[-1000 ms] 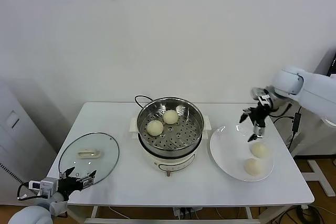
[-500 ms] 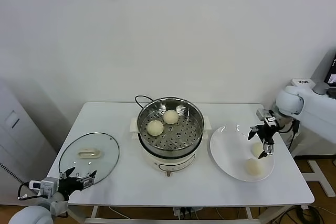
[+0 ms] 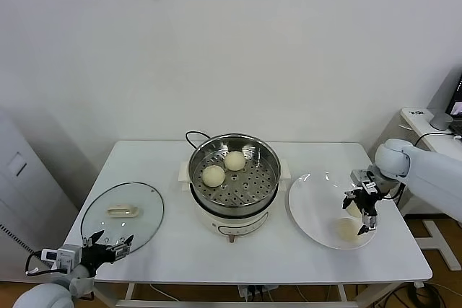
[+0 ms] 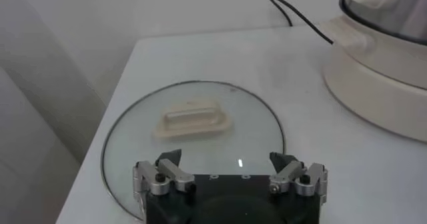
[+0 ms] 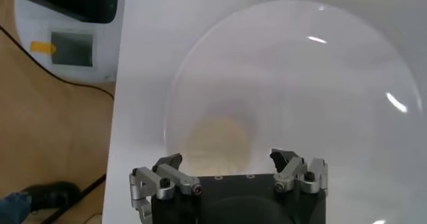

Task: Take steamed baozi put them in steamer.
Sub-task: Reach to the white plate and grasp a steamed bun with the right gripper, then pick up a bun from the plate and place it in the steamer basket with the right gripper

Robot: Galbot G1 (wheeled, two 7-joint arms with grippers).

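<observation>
Head view: steamer at center of white surface, 2 steamed baozi inside at about 10 and 12 o'clock on the perforated floor. White plate at 3 o'clock of steamer, holding 2 more buns; nearer one visible, other mostly hidden behind right gripper. Right gripper low over the plate's right part, fingers apart, nothing clamped. Glass lid at 9 o'clock of steamer, flat on surface. Left gripper parked at the near left edge, fingers apart.

Left wrist view: left gripper fingers apart, empty, over the near rim of glass lid; white cooker base and black cord beyond.

Right wrist view: right gripper fingers apart, empty, plate below, 1 bun blurry just ahead of the fingers, touching or not unclear.
</observation>
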